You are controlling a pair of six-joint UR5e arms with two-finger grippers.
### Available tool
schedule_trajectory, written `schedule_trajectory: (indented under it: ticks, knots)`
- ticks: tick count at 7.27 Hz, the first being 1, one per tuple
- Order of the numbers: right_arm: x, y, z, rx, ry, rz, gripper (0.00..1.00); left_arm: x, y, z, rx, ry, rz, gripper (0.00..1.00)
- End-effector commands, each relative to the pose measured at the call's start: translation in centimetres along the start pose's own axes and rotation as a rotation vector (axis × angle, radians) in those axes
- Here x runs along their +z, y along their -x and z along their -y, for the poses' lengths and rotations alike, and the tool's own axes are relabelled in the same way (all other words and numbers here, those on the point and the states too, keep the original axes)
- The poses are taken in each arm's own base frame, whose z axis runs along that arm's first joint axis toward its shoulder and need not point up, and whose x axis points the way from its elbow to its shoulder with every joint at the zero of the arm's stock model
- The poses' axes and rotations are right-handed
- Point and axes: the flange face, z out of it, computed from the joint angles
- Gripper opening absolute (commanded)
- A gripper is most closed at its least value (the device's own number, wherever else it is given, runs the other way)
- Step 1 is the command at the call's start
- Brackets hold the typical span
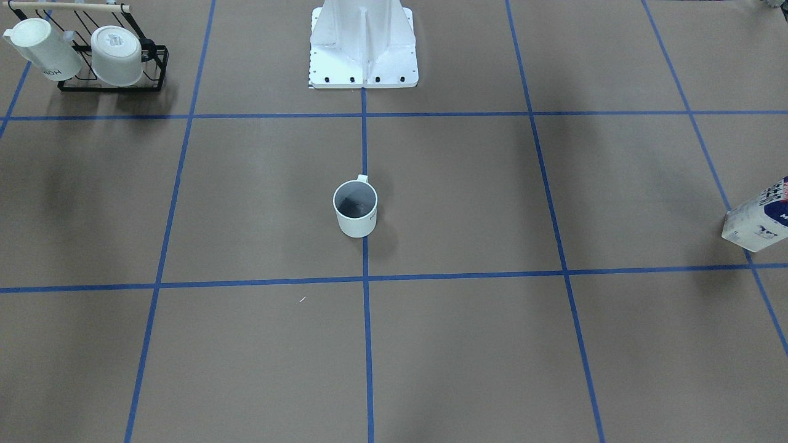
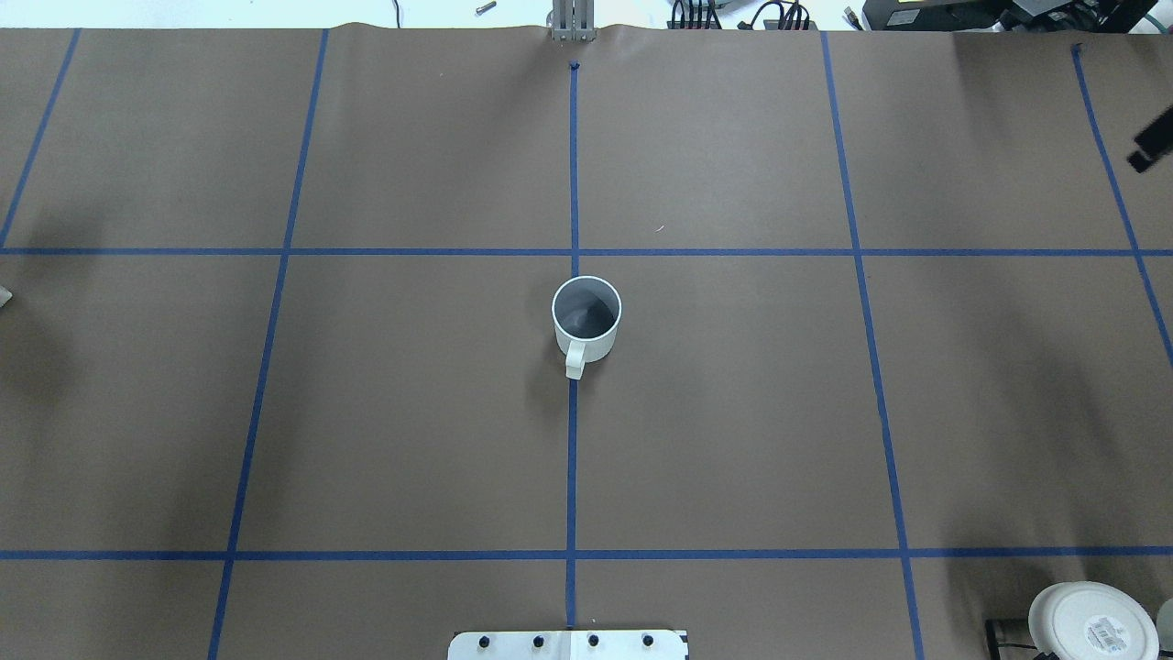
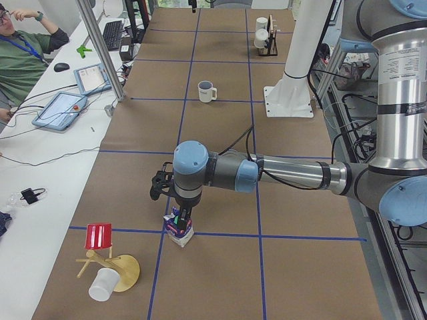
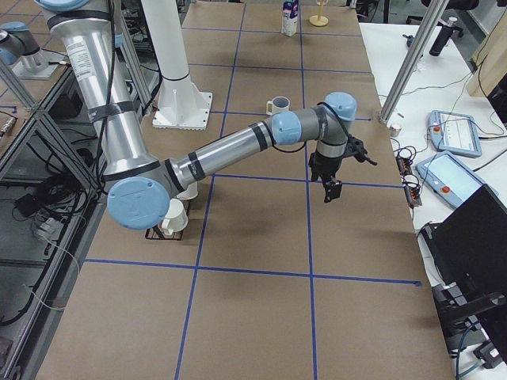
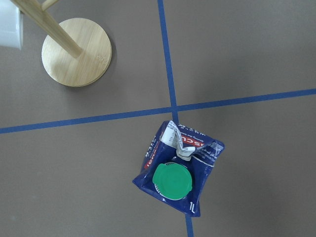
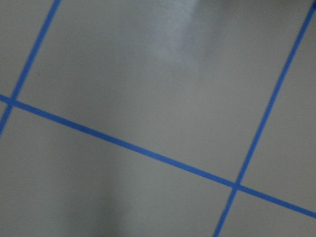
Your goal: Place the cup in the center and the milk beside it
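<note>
The cup (image 1: 355, 208) is a small white mug with a grey inside. It stands upright on the middle blue tape line, in the center of the brown paper (image 2: 586, 316). The milk (image 5: 177, 168), a navy and white carton with a green cap, stands far off at the table's left end (image 3: 179, 227), cut by the front view's right edge (image 1: 760, 218). My left gripper (image 3: 180, 215) hangs right above the carton's top; I cannot tell whether it is open or shut. My right gripper (image 4: 331, 188) hovers over bare paper at the right end, away from both; I cannot tell its state.
A black rack (image 1: 111, 83) holds a tall white mug and a wider bowl-like cup (image 2: 1090, 623) near my right side. A wooden stand (image 3: 110, 263) with a red cup and a white cup is beside the milk. The white robot base (image 1: 363, 43) is behind the cup. An operator (image 3: 20, 47) sits at a side desk.
</note>
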Motion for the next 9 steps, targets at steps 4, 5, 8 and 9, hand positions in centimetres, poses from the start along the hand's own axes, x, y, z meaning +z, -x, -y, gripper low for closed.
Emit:
schedule_trajectory:
  ticks: [4,5,8,9]
  knots:
    - [4.5,-11.2,-16.1,0.233,0.069,0.048,1.00,-1.7,-1.7,3.1,0.040,-0.044,0.001,0.99]
    - [4.4,-11.2,-16.0,0.249,0.067,0.048,1.00,-1.9,-1.8,3.5,0.047,-0.049,0.001,0.99]
    - [4.3,-11.1,-15.9,0.246,0.063,0.049,1.00,-2.2,-2.3,5.1,0.118,-0.123,0.004,0.99]
    - [4.3,-11.1,-15.9,0.246,0.063,0.050,1.00,-1.5,-2.1,5.6,0.162,-0.135,0.004,1.00]
